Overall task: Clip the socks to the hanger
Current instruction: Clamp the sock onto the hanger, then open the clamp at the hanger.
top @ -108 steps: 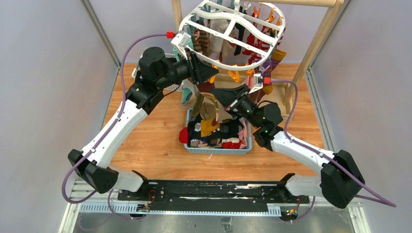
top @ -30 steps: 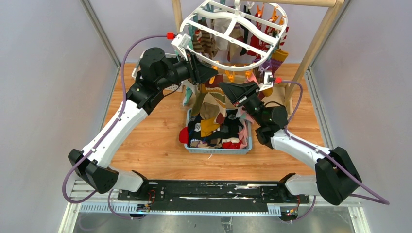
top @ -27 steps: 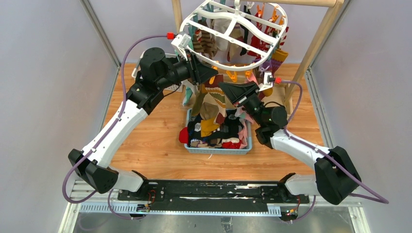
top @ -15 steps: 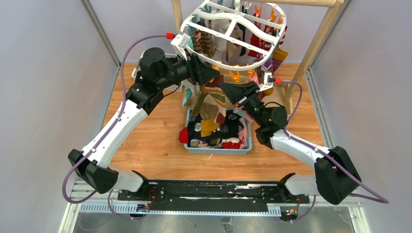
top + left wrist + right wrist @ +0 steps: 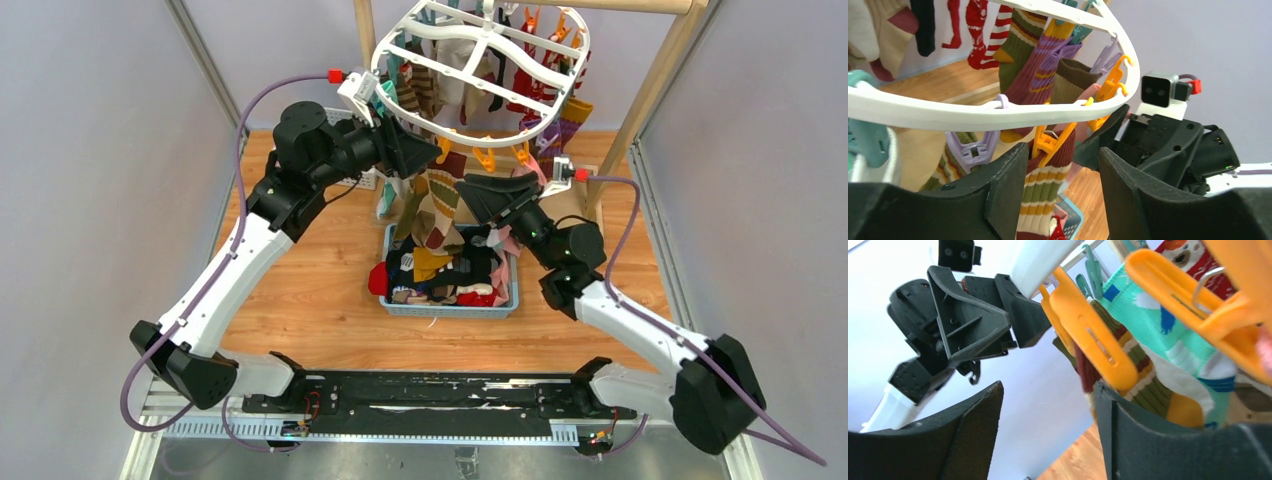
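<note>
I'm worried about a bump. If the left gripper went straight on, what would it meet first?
Probably the orange clip and the striped sock it holds, just ahead of the open left gripper; the right gripper lies beyond, though depth is unclear.

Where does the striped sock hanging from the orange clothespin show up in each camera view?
Top external: striped sock hangs under the hanger's near rim, centre.
Left wrist: low centre, just ahead of the left gripper.
Right wrist: right of centre, behind the orange clothespin.
Shared landmark: the white hanger.
</note>
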`<state>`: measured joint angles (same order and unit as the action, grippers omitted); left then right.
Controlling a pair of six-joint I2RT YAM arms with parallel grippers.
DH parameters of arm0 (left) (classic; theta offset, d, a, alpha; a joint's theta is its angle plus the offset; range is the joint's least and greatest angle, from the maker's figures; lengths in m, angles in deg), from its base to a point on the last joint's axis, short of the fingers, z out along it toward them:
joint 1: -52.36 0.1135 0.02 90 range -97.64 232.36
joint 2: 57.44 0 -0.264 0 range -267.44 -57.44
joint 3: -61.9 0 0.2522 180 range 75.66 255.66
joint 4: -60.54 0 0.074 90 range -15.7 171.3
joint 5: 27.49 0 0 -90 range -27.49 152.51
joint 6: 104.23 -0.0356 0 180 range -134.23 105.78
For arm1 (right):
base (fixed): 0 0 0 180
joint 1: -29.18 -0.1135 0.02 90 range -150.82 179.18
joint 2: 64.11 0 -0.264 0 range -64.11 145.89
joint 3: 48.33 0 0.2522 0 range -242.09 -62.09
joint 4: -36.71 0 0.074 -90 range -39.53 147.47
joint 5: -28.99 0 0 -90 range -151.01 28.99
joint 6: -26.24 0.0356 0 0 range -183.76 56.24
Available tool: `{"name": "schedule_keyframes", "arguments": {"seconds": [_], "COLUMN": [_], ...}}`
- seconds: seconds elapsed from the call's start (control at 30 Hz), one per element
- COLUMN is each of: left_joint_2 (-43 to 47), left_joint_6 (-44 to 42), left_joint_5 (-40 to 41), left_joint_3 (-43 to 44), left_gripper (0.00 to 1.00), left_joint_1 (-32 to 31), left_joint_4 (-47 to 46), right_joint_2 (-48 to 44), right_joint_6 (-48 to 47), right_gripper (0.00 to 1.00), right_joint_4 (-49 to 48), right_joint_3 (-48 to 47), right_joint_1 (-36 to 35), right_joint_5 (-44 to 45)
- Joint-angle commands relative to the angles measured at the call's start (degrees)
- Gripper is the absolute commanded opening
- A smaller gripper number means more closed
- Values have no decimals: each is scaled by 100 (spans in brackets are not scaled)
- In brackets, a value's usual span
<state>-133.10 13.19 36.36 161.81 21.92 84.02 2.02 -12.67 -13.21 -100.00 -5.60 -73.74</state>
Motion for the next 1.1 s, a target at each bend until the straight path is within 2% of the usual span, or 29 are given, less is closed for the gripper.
{"name": "schedule_keyframes", "arguments": {"seconds": [0.0,0.23,0.4,0.5,0.6,0.8,0.97,1.07], "left_joint_2": [238,425,536,597,657,767,825,841], "left_joint_6": [-261,-521,-852,-1091,-1360,-1922,-1960,-1952], "left_joint_5": [33,-351,-835,-1350,-1589,-1434,-1358,-1284], "left_joint_3": [-34,-199,-274,-426,-719,-1183,-1265,-1275], "left_gripper": [57,49,45,44,44,44,44,44], "left_joint_1": [120,143,143,128,33,-228,-235,-239], "left_joint_4": [220,392,702,916,1128,1335,1287,1247], "right_joint_2": [-693,-1347,-1482,-1412,-1292,-920,-731,-715], "right_joint_6": [-813,-1364,-1498,-1499,-1470,-1377,-1421,-1443], "right_gripper": [69,69,68,67,65,60,50,39], "right_joint_4": [1146,2725,3150,3081,2614,1896,1744,1687], "right_joint_3": [279,143,-114,-239,-273,-472,-641,-658], "right_joint_1": [-25,378,818,981,1016,1018,1017,1018], "right_joint_5": [285,-172,-524,-608,-567,-588,-651,-652]}}
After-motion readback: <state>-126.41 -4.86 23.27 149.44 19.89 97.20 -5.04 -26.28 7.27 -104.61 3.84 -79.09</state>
